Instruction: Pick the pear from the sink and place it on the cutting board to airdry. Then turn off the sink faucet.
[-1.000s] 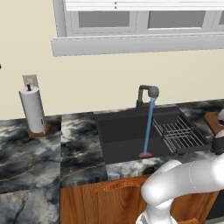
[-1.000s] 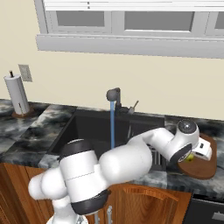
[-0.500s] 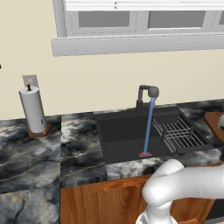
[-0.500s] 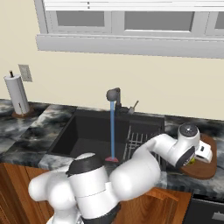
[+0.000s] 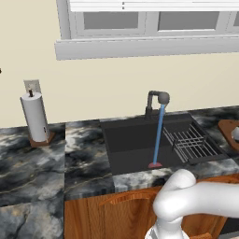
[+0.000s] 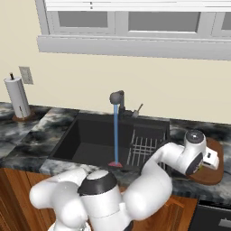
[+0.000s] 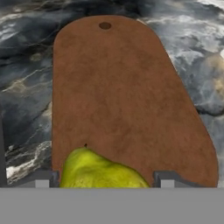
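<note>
One pear [image 7: 100,170] sits between fingers [image 7: 41,179] over cutting board [image 7: 127,100].

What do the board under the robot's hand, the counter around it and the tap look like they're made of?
The cutting board looks like wood with a matte finish: reddish-brown with a fine grain. The counter looks like polished stone, perhaps marble, dark grey with pale swirling veins. The faucet looks like dark grey metal with a dull sheen, though coated plastic could look the same.
</note>
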{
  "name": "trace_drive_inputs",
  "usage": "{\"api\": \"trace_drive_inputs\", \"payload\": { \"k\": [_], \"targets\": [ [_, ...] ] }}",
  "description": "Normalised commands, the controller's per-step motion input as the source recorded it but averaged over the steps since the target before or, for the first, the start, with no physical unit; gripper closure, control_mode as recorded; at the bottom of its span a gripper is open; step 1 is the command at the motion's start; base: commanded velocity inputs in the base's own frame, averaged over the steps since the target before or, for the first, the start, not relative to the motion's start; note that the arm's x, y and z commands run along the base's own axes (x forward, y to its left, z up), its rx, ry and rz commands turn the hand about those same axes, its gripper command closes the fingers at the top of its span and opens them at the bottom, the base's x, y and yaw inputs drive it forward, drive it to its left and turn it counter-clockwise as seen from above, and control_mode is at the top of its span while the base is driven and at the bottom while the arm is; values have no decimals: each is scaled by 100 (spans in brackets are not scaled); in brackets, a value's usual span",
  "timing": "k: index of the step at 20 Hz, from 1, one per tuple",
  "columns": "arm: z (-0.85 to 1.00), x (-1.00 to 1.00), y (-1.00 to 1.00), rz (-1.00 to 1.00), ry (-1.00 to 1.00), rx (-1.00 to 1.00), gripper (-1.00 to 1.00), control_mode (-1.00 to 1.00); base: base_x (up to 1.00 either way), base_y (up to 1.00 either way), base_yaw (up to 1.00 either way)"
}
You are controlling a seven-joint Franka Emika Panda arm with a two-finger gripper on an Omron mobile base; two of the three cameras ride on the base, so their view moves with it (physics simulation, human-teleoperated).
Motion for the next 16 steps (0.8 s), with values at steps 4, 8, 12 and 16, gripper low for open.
{"api": "trace_drive_inputs", "payload": {
  "k": [4,8,12,16],
  "targets": [
    [-14,13,-11,0,1,0,100,-100,0,0,0],
    [-12,15,-11,0,0,0,100,-100,0,0,0],
    [-13,17,-12,0,1,0,100,-100,0,0,0],
    [-12,17,-15,0,0,0,100,-100,0,0,0]
  ]
}}
